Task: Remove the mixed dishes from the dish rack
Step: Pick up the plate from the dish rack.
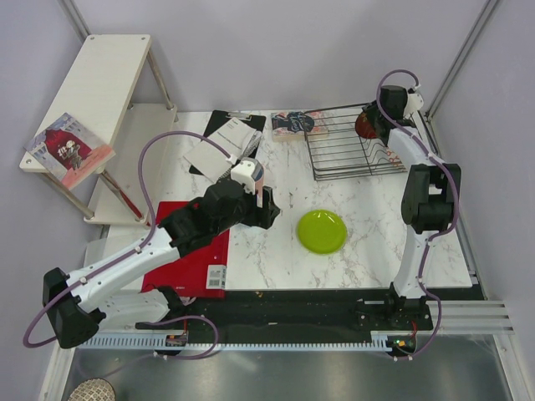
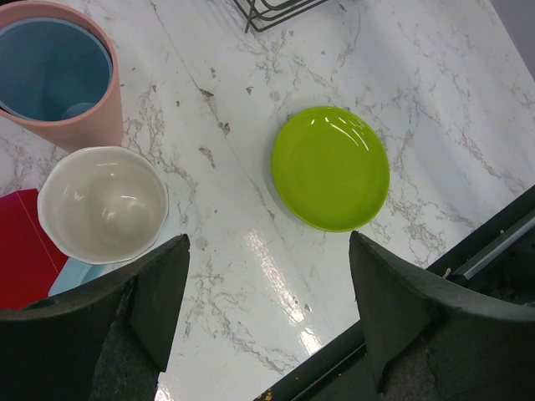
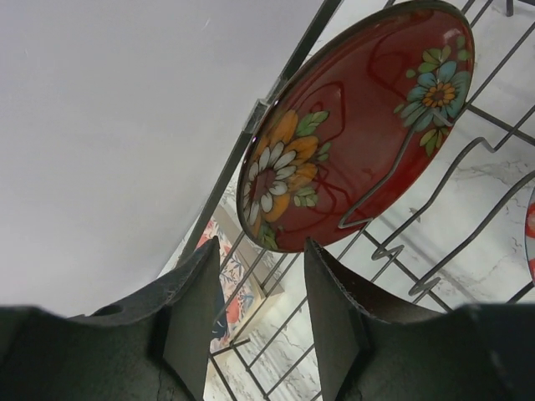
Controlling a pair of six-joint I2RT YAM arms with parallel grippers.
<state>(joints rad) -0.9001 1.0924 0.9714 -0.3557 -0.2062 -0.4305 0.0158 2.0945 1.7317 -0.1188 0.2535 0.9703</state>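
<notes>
Left end effector [image 2: 267, 276] hangs open over the desk [image 2: 234, 251], by a pink cup [image 2: 96, 117] nesting a blue cup [image 2: 50, 71], and a bowl [image 2: 102, 203]. Green plate [image 2: 331, 167] lies mid-desk. Right end effector [image 3: 261, 251], fingers parted, faces the red plate [image 3: 359, 125] upright in the rack [image 1: 334, 154].

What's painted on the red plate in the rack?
The plate has orange-white and blue flowers, green leaves; clearest in right wrist view.
</notes>
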